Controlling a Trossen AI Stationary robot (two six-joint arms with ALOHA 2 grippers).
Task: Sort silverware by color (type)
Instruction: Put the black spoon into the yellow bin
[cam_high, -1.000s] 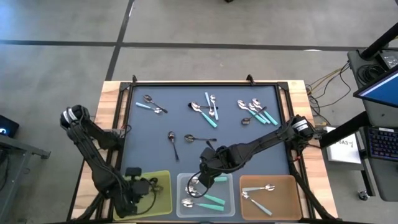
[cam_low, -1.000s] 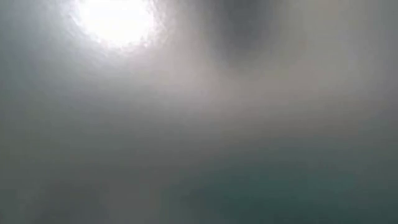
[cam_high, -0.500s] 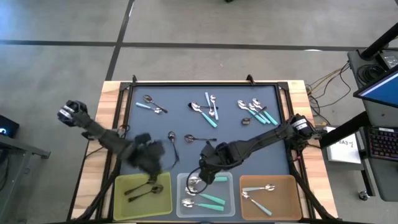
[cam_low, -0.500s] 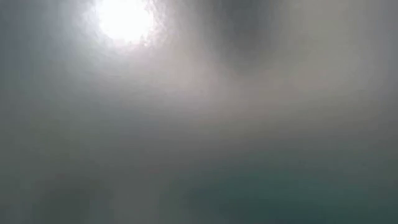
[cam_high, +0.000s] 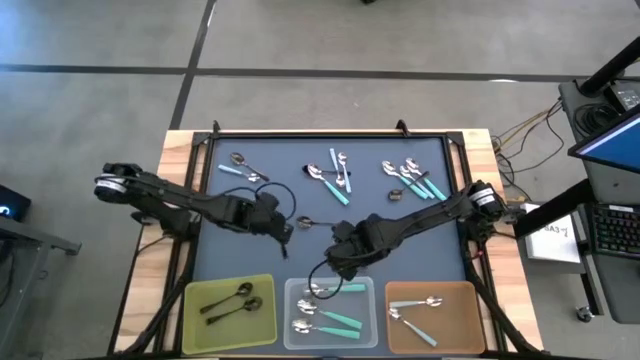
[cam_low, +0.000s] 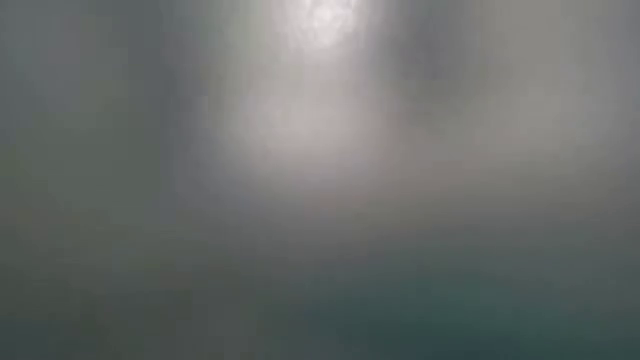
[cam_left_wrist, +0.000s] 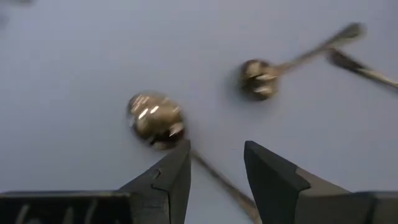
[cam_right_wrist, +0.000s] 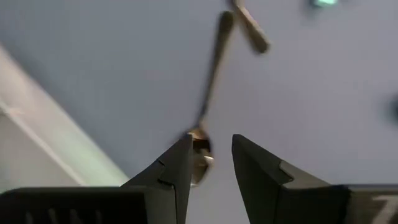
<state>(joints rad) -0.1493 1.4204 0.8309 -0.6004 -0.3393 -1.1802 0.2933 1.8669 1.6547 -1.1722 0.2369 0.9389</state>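
Note:
Spoons lie on a dark mat (cam_high: 225, 205). Teal-handled and light-blue-handled ones are grouped along its far side (cam_high: 415, 180). My left gripper (cam_left_wrist: 214, 171) is open above an all-metal spoon (cam_left_wrist: 155, 118) near the mat's middle, and the spoon's handle runs between the fingers. In the high view this gripper (cam_high: 282, 228) covers that spoon. A second metal spoon (cam_high: 305, 220) lies just to its right. My right gripper (cam_right_wrist: 208, 165) is open, just beyond the clear tray (cam_high: 292, 300), above a third metal spoon (cam_right_wrist: 200, 149). The low view shows only haze.
Three trays stand along the near edge. The yellow-green one (cam_high: 200, 320) holds two dark metal spoons, the clear one holds teal-handled spoons, and the orange one (cam_high: 470, 320) holds light-blue-handled spoons. A raised black frame (cam_high: 330, 135) borders the mat. The two arms' ends are close together at the mat's middle.
My left gripper has swung from over the yellow-green tray toward the far edge and the right, to the metal spoon at the mat's middle. Two dark spoons now show in that tray. My right gripper has drawn back a little from the clear tray toward the far edge.

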